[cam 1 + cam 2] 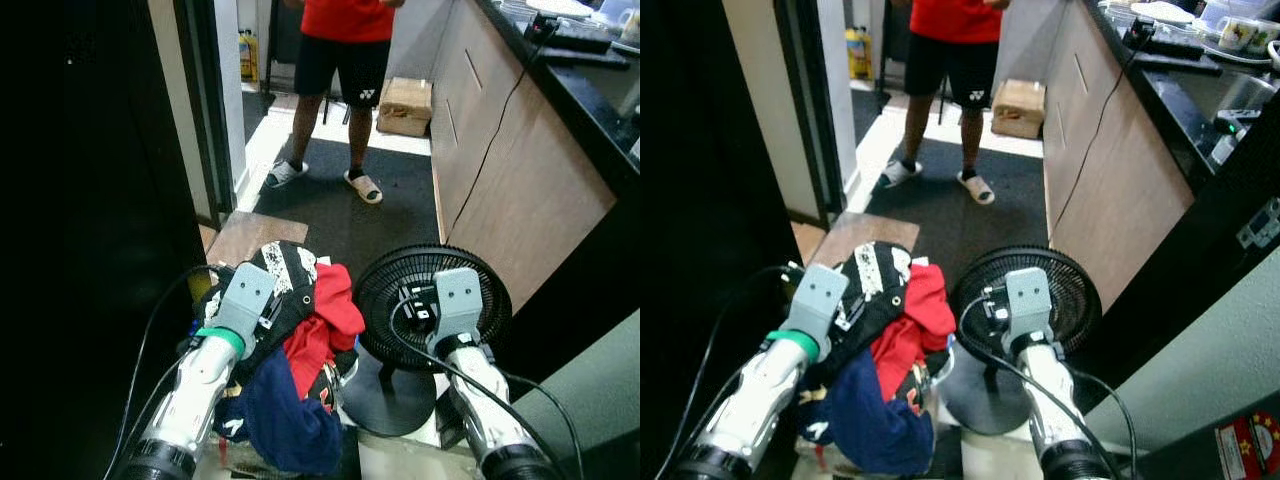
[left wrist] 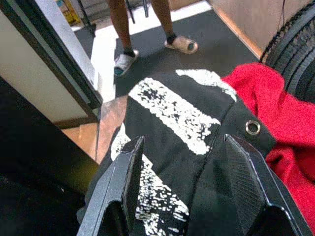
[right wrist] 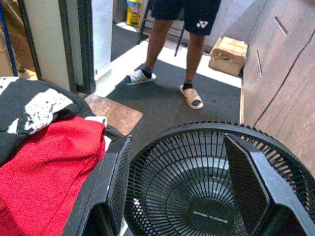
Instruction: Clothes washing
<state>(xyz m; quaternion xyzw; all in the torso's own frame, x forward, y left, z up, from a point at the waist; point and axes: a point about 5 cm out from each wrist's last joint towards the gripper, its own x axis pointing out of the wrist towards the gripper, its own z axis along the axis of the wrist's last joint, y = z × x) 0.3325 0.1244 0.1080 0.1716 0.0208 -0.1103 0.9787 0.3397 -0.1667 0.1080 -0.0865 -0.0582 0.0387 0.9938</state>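
Silver arms reach forward over a soft heap of laundry: navy garment (image 1: 285,420) at the near end, crumpled red garment (image 1: 325,315) in the middle, black garment with cracked white print (image 2: 182,128) and a metal eyelet on top. Left gripper (image 2: 189,189) hovers right over the black garment, fingers spread wide, nothing held; contact with the cloth is unclear. Right gripper (image 3: 184,189) also spread open, empty, poised above a round black floor fan (image 1: 435,290) with a ribbed plastic grille, just beside the heap. Beyond, a person in slides (image 1: 325,170) stands on a dark mat (image 1: 350,200); a cardboard box (image 1: 405,105) sits by wood-panel cabinets (image 1: 500,170)
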